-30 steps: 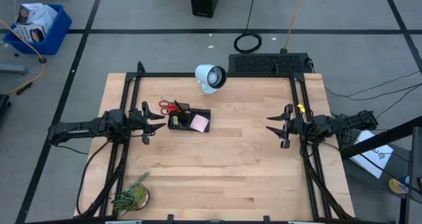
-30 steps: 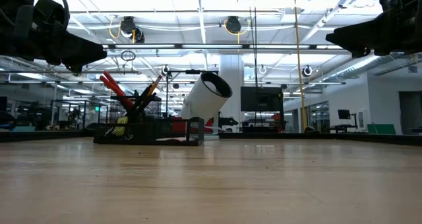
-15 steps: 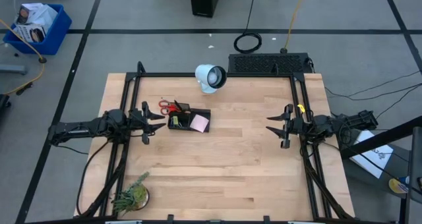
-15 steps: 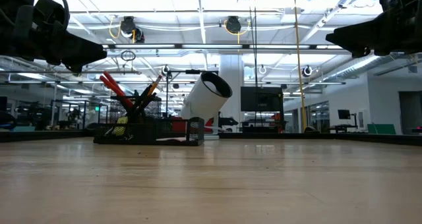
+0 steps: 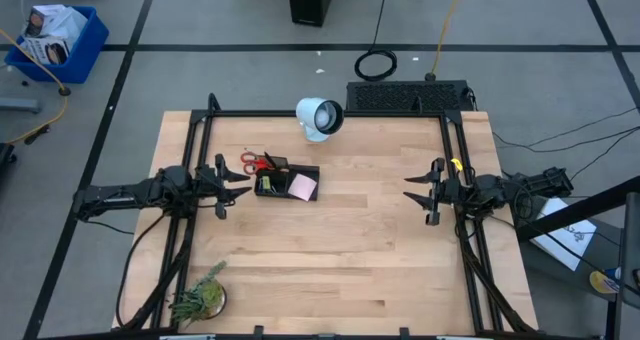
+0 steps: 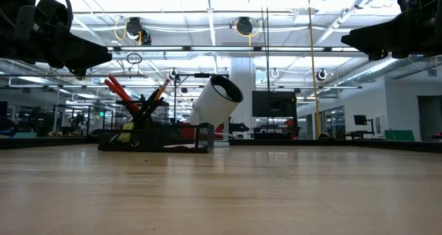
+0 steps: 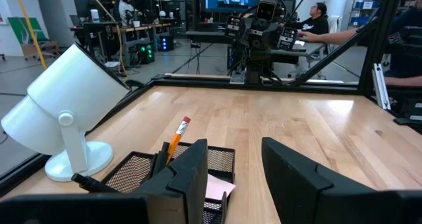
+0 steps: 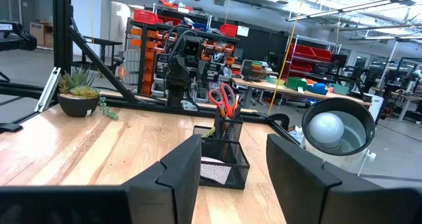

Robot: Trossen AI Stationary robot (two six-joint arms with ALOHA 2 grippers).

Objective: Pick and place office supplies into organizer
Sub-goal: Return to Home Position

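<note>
The black mesh organizer (image 5: 287, 183) stands on the table's left half. Red-handled scissors (image 5: 258, 163) and an orange pencil (image 7: 177, 135) lean in its cup end, handles and eraser up. A pink sticky-note pad (image 5: 303, 187) lies in its tray end. My left gripper (image 5: 246, 183) hovers open and level just left of the organizer, above the table. My right gripper (image 5: 412, 188) hovers open and level at the table's right side, pointing toward the organizer (image 8: 224, 155). Neither has anything between its fingers.
A white lamp-like cylinder (image 5: 319, 117) stands on its base just beyond the organizer. A potted green plant (image 5: 200, 298) sits at the near left corner. A black grille box (image 5: 410, 96) lies behind the far edge. Bare wood lies between the organizer and my right gripper.
</note>
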